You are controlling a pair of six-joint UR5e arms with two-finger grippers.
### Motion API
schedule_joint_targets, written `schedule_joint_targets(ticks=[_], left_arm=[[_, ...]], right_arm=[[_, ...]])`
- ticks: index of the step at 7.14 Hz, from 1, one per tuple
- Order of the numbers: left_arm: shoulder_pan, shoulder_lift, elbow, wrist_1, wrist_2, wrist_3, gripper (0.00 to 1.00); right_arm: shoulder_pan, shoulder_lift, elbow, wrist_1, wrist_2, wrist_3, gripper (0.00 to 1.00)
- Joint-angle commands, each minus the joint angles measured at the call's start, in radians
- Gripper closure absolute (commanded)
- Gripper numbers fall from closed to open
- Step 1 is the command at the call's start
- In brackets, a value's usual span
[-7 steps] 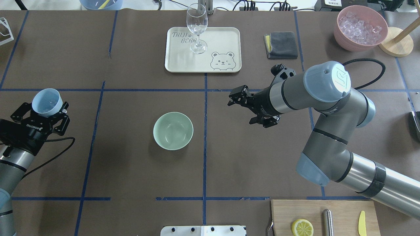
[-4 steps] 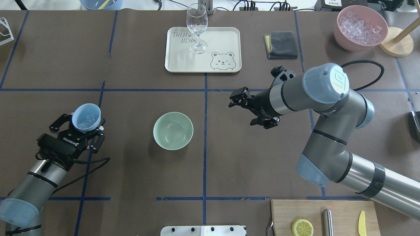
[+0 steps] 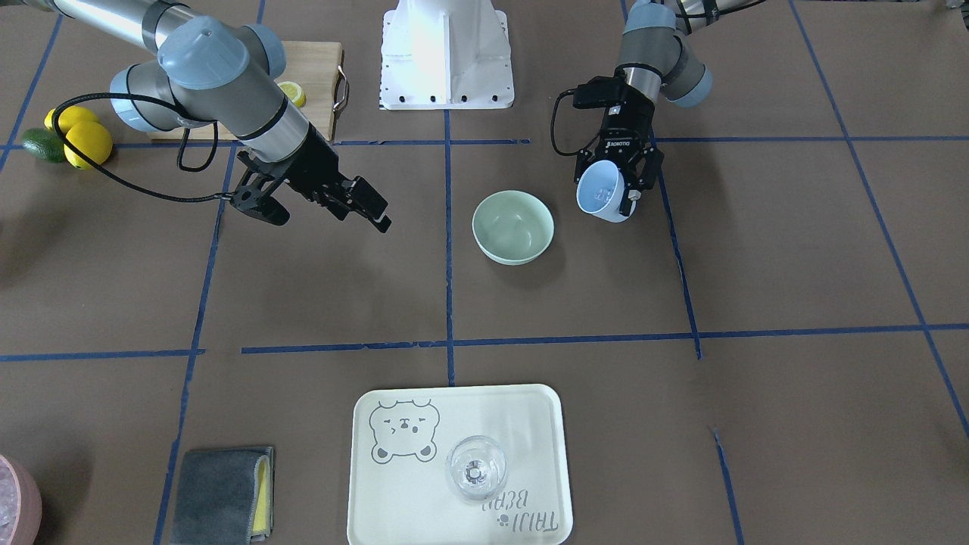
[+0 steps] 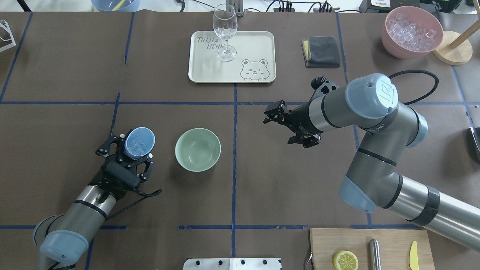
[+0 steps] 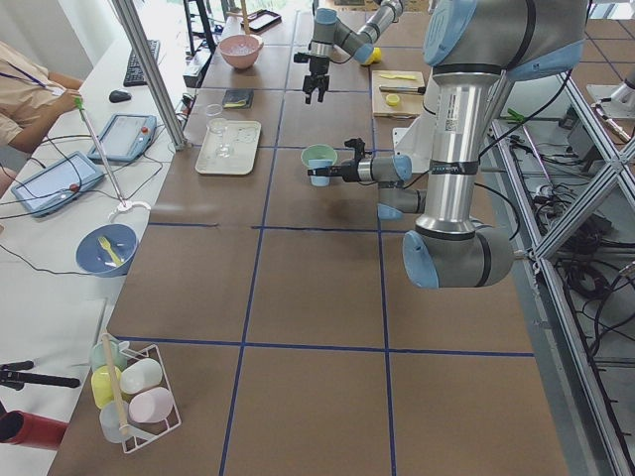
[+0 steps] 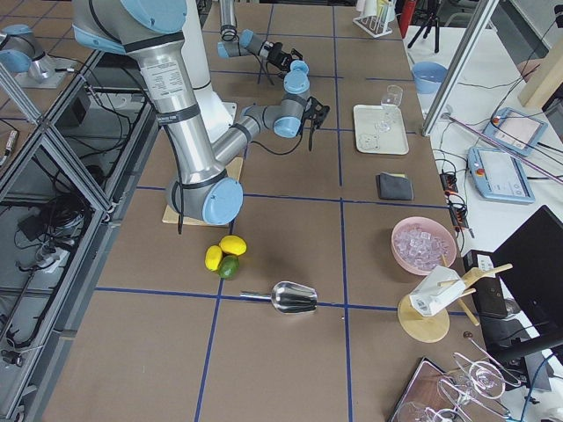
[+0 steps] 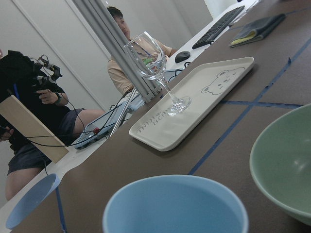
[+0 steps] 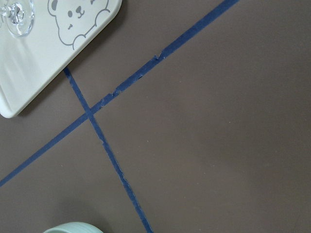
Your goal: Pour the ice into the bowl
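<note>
The pale mint-green bowl (image 4: 197, 149) (image 3: 512, 226) stands on the brown table, with nothing visible inside it. Just left of it in the overhead view, my left gripper (image 4: 129, 152) (image 3: 615, 172) is shut on a light blue cup (image 4: 139, 142) (image 3: 602, 191), held off the table beside the bowl's rim and apart from it. Small clear ice (image 4: 138, 144) glints inside the cup. The left wrist view shows the cup rim (image 7: 175, 206) low in front and the bowl (image 7: 286, 165) at the right. My right gripper (image 4: 287, 127) (image 3: 322, 216) hangs open to the right of the bowl, holding nothing.
A cream tray (image 4: 258, 41) with a wine glass (image 4: 225, 32) lies at the back centre. A grey cloth (image 4: 321, 51) and a pink bowl (image 4: 411, 32) of crushed ice sit at the back right. A cutting board (image 4: 390, 240) with a lemon half is at the front right.
My left arm has carried the cup from the table's far left edge rightward and nearer, up beside the bowl. The right gripper has only shifted slightly.
</note>
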Motion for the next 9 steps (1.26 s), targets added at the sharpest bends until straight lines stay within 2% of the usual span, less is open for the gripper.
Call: schedule_joint_targets(ticks=[1,3,6,9], left_arm=[[0.005,-0.055,-0.008,0.16,0.001,0.201,1.0],[0.006,-0.147,-0.007,0.386,0.001,0.307,1.0],[-0.003,-0.167,-0.079,0.447,0.001,0.648,1.0],[-0.003,-0.173,-0.119,0.743,0.0,0.661,1.0]], right_arm=[[0.008,-0.009,0.003,0.041,0.0,0.003,0.0],[0.014,-0.016,0.002,0.041,0.0,0.003,0.0],[0.016,-0.015,0.0,0.048,-0.002,0.004,0.0],[0.019,-0.015,-0.002,0.049,-0.005,0.003,0.0]])
